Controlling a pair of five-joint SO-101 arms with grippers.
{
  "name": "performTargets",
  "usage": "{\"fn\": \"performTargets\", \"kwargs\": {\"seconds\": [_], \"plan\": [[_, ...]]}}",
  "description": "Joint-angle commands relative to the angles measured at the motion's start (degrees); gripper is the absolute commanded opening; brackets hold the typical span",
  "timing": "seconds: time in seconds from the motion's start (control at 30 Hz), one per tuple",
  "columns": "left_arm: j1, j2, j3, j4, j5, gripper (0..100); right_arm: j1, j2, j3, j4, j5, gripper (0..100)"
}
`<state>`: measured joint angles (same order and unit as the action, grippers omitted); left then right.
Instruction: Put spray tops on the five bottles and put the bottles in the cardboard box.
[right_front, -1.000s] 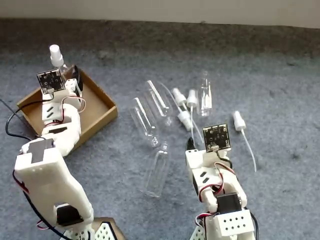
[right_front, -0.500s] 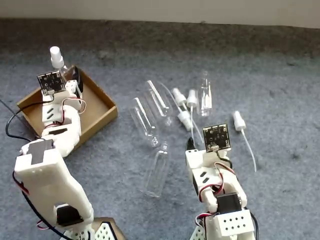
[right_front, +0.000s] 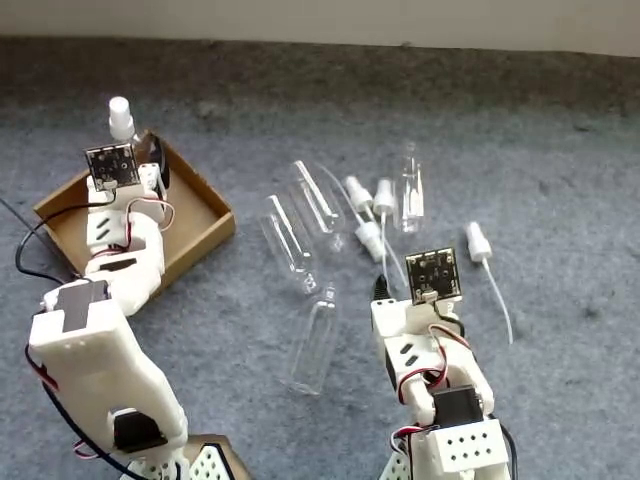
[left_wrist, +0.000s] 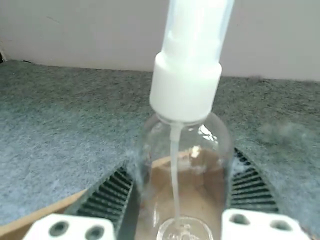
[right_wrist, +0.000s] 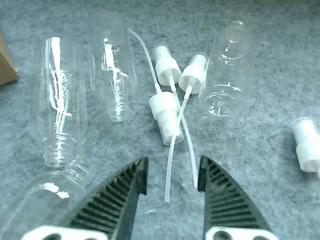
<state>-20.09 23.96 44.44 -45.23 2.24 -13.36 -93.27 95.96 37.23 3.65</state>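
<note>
My left gripper (left_wrist: 180, 195) is shut on a clear bottle (left_wrist: 182, 165) that carries a white spray top (left_wrist: 187, 85). The bottle is held upright over the far corner of the cardboard box (right_front: 195, 215), and the spray top (right_front: 120, 115) sticks up above the wrist. Several bare bottles lie on the grey carpet, among them one at the centre (right_front: 290, 245), one nearer the arms (right_front: 315, 340) and one farther back (right_front: 409, 190). My right gripper (right_wrist: 172, 160) is open just above the dip tubes of three loose spray tops (right_wrist: 166, 117). A further spray top (right_front: 478, 242) lies to the right.
The box sits at the left of the carpet, partly under the left arm. A pale wall (right_front: 320, 20) borders the carpet at the back. Open carpet stretches to the far right (right_front: 570, 200).
The left gripper has shifted the capped bottle slightly to the right over the box corner. The right arm and the loose bottles have not moved.
</note>
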Motion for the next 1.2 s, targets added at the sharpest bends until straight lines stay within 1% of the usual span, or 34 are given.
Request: {"fn": "performTargets", "kwargs": {"seconds": [0.0,0.13,0.33,0.43,0.6,1.03,1.17], "plan": [[1.5,0.6,1.4,-0.1,-0.9,10,0.7,-0.6,7.2,-1.8,0.0,14.9],[1.4,0.6,1.6,-0.1,-0.7,17,0.7,-0.6,7.3,-1.8,0.1,14.9],[1.3,0.5,1.9,-0.1,-0.7,18,0.7,-0.6,7.3,-1.8,0.1,14.9],[1.8,0.0,4.4,-0.1,-1.0,18,0.7,-0.6,7.3,-1.8,0.1,14.9],[2.5,0.0,5.6,-0.1,-3.2,30,0.7,-0.6,7.3,-1.8,0.1,14.9],[1.5,-0.1,5.7,-0.2,-3.2,29,0.7,-0.6,7.3,-1.8,0.1,14.9],[1.5,-0.1,6.0,-4.6,-3.3,29,0.7,-0.6,7.3,-1.8,0.1,14.9]]}}
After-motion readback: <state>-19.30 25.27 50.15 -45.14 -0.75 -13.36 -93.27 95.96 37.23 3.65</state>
